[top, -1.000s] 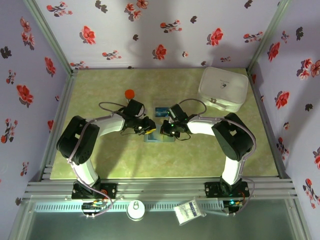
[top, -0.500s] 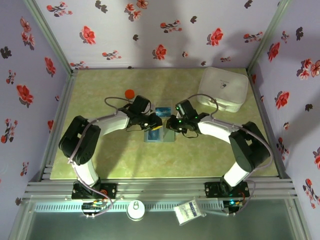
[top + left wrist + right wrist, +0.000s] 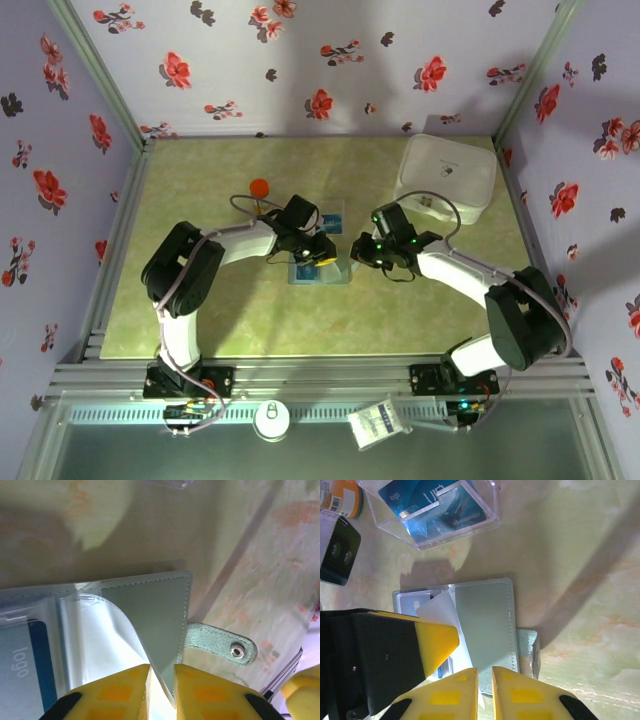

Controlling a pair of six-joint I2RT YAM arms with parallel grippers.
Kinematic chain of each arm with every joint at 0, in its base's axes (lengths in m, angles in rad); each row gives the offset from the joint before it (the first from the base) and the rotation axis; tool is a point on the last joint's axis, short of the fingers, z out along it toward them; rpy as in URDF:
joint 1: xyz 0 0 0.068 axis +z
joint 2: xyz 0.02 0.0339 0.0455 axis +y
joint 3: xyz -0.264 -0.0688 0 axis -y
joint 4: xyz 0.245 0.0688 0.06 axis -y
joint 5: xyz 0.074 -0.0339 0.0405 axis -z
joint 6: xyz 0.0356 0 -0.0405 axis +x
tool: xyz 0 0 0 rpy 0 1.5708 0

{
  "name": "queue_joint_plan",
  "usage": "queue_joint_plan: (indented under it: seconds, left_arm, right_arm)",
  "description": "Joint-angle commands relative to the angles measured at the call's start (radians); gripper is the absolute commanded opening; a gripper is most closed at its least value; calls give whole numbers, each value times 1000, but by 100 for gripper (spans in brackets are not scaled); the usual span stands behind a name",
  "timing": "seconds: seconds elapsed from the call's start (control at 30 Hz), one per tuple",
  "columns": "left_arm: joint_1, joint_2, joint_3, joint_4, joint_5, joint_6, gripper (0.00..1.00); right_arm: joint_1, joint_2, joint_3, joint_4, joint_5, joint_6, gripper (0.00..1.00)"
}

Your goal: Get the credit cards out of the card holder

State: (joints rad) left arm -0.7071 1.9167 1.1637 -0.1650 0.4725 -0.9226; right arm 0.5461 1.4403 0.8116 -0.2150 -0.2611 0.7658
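Note:
The grey-blue card holder [image 3: 320,271] lies open at mid-table. My left gripper [image 3: 322,256] is over it, slightly open: in the left wrist view [image 3: 161,667] a corner of the grey panel [image 3: 150,612] and a clear sleeve run into its narrow gap. A light blue credit card [image 3: 30,655] sits in a sleeve to the left. The snap tab [image 3: 235,650] sticks out right. My right gripper [image 3: 360,250] is at the holder's right edge; in its own view [image 3: 485,670] the jaws are nearly together with the panel's [image 3: 485,622] edge in the slit.
Just behind the holder stands a clear plastic box [image 3: 485,522] with a dark blue card [image 3: 435,505] in it. An orange-capped bottle [image 3: 259,187] is to the back left, and a large white lidded container [image 3: 447,178] is at the back right.
Both grippers have shifted right. The right gripper went from above the holder's middle to its right edge, and the left gripper came over the holder.

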Motion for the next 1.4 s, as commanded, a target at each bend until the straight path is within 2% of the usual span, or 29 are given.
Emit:
queue_joint_plan:
  seconds: [0.0, 0.27, 0.6, 1.07, 1.37]
  left_arm:
    - [-7, 29, 34, -18, 5, -16, 21]
    - [-6, 13, 89, -64, 8, 13, 29]
    - [22, -22, 99, -92, 14, 41, 30]
    - [127, -182, -117, -54, 14, 62, 29]
    - [180, -255, -241, -23, 13, 65, 23]
  right_arm:
    - [-12, -34, -19, -28, 21, -24, 17]
    - [-15, -31, -19, -25, 8, -17, 18]
    - [-14, 4, 4, 1, -20, 7, 20]
    - [66, 181, 120, 61, -53, 49, 21]
    - [138, 316, 229, 72, -73, 67, 22]
